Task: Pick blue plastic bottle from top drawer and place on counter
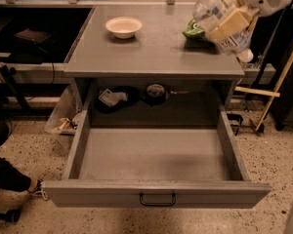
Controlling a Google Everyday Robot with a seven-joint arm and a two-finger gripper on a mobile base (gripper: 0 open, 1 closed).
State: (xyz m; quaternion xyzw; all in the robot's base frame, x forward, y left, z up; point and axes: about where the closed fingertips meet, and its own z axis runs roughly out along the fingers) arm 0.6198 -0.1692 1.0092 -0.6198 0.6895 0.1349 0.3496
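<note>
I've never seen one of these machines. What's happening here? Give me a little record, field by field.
tool: upper right, over the counter's right side, shut on the bottle
blue plastic bottle: held tilted in the air, not yet set down
counter: carries a white bowl and a green snack bag
top drawer: pulled open

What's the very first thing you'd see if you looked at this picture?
The robot's hand is in the top right corner, gripping the blue plastic bottle, which is tilted in the air over the right end of the counter, near a green snack bag. Next comes the top drawer, wide open at the bottom, and a white bowl sitting toward the back left of the counter.
</note>
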